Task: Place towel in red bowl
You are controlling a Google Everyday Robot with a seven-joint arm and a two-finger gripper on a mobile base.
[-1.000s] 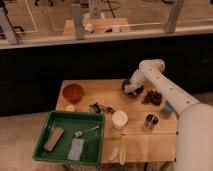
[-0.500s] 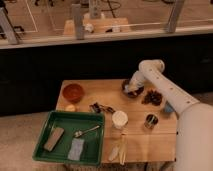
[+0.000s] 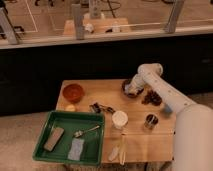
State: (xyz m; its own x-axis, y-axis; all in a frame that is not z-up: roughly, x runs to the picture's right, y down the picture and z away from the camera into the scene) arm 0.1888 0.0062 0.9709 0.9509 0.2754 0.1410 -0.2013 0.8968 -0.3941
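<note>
At the left, a green plastic tray [image 3: 51,119] holds a flat bluish-grey cloth [image 3: 76,148]. Behind it on the wooden table [image 3: 135,137] stands the round reddish-orange bowl [image 3: 73,92], with nothing visible inside. Nearer the middle stands a white cup [image 3: 119,119]. Farther right, the white arm's gripper [image 3: 133,89] reaches down into the dark brown-maroon bowl [image 3: 125,88]. The small whitish-grey towel [image 3: 131,93] shows as a pale patch right at the gripper, well apart from the red bowl. Whether the gripper is open or holds the towel cannot be told.
</note>
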